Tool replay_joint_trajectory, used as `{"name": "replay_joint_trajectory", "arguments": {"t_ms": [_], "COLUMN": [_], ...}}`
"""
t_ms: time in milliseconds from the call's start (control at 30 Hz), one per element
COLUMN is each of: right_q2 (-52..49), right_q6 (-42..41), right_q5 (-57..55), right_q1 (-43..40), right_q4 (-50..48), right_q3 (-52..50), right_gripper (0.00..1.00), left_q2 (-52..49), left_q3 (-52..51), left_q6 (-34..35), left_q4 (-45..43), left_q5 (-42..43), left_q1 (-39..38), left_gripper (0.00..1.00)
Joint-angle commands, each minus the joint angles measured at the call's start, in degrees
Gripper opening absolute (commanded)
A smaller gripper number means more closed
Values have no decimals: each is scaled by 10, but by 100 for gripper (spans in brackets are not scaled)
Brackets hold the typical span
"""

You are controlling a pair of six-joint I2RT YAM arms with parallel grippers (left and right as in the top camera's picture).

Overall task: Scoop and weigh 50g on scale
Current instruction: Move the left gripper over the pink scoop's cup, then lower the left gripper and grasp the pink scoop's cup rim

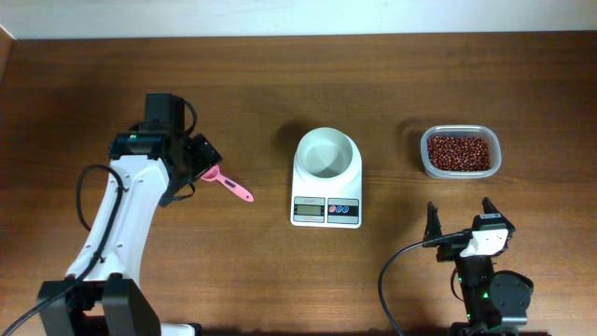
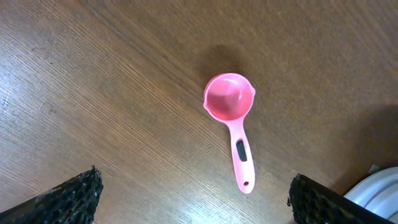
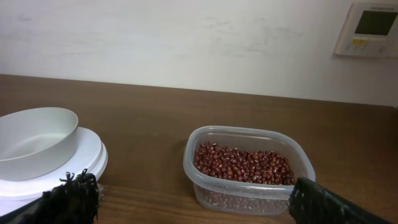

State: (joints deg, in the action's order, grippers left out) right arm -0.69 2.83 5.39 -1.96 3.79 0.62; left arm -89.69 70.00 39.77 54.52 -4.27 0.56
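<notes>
A brown wooden table [image 1: 280, 75] with visible grain fills the scene. On its left part lies a pink plastic measuring spoon [image 2: 233, 118], flat on the wood, with its hollow side up. The handle has a dark oval mark and a small hole at the end. A clear plastic tub [image 3: 249, 138] with rounded corners stands on the right part, well apart from the spoon. Behind the table is a pale wall [image 3: 155, 37], with a small white control panel [image 3: 371, 29] on it.
</notes>
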Motion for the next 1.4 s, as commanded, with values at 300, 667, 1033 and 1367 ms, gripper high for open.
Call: {"name": "replay_joint_trajectory", "arguments": {"t_ms": [300,667,1033,1367], "right_q2": [5,5,5,5], "right_q6": [0,0,0,0], "right_q5": [-3,-3,-3,-3], "right_q1": [-3,-3,-3,-3], "right_q4": [3,3,3,3], "right_q3": [-3,-3,-3,-3], "right_gripper": [99,99,99,99], "left_q2": [-42,-111,-111,-156], "left_q3": [9,9,9,9], "left_q6": [6,5,6,6], "left_q4": [-31,-49,-78,-91], "left_q5": [4,3,-1,2], "left_q1": [3,3,3,3], "left_gripper": [99,99,87,73]}}
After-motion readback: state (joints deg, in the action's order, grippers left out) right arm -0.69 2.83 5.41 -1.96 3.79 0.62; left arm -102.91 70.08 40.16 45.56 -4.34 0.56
